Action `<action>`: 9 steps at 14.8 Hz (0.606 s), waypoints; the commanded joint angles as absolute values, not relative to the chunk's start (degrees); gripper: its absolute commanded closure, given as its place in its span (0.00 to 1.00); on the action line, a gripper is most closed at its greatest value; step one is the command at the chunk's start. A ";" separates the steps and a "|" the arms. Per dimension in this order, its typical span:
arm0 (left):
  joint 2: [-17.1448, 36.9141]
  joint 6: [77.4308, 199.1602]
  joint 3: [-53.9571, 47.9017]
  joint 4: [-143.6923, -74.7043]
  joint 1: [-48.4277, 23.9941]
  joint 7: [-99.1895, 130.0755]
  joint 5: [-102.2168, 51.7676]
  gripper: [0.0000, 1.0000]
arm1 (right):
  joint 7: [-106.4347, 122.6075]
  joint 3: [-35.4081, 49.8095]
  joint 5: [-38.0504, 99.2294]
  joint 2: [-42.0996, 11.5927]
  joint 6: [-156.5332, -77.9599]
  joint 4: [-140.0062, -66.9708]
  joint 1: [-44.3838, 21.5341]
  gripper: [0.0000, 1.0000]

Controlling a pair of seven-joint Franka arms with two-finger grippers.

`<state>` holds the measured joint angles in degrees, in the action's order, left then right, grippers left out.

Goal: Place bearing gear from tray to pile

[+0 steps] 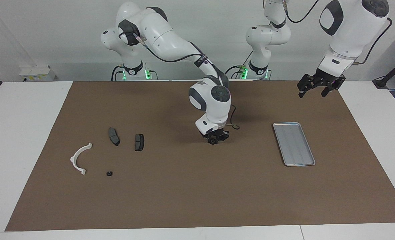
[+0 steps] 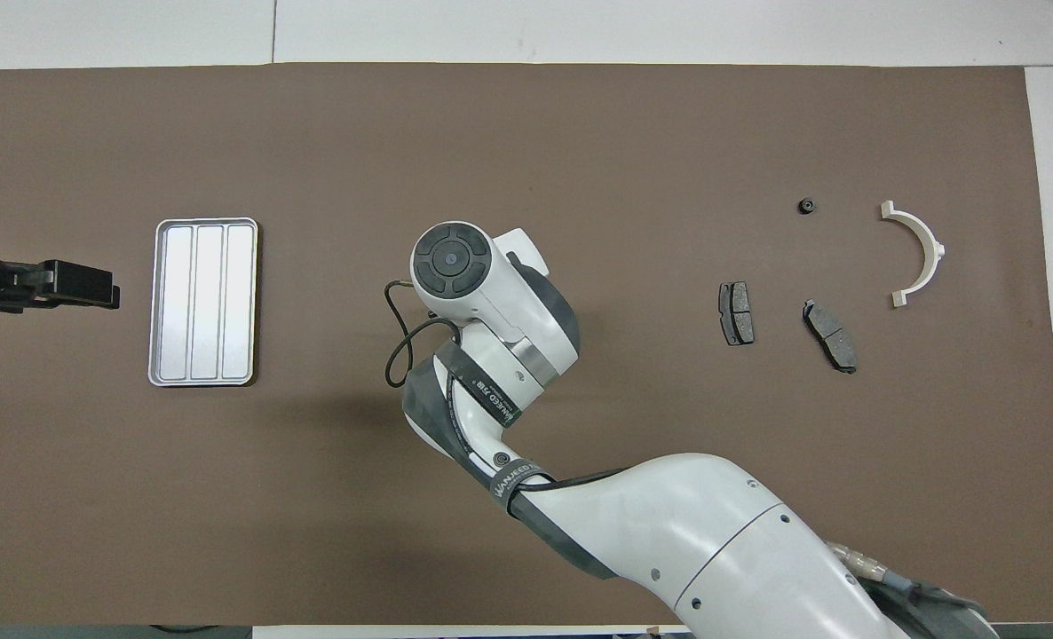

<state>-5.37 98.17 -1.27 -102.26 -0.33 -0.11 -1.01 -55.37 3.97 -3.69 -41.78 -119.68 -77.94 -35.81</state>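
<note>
My right gripper (image 1: 213,140) is down at the mat in the middle of the table, its fingers closed around a small dark round bearing gear (image 1: 212,141). In the overhead view its own wrist hides both. The silver tray (image 1: 294,144) (image 2: 203,302) lies bare toward the left arm's end. The pile lies toward the right arm's end: a white curved bracket (image 1: 80,158) (image 2: 917,253) and two dark pads (image 1: 114,136) (image 1: 139,142). My left gripper (image 1: 312,93) (image 2: 105,288) hangs open and raised beside the tray, holding nothing.
A second small black round part (image 1: 109,173) (image 2: 807,206) lies on the mat by the bracket. The brown mat (image 1: 197,200) covers most of the white table. The right arm's forearm spans the mat from its base to the middle.
</note>
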 commanded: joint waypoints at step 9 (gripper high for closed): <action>-5.27 98.61 -1.49 -101.42 3.07 0.09 0.26 0.00 | -15.61 5.01 -4.13 -35.25 -90.26 -62.93 -13.48 1.00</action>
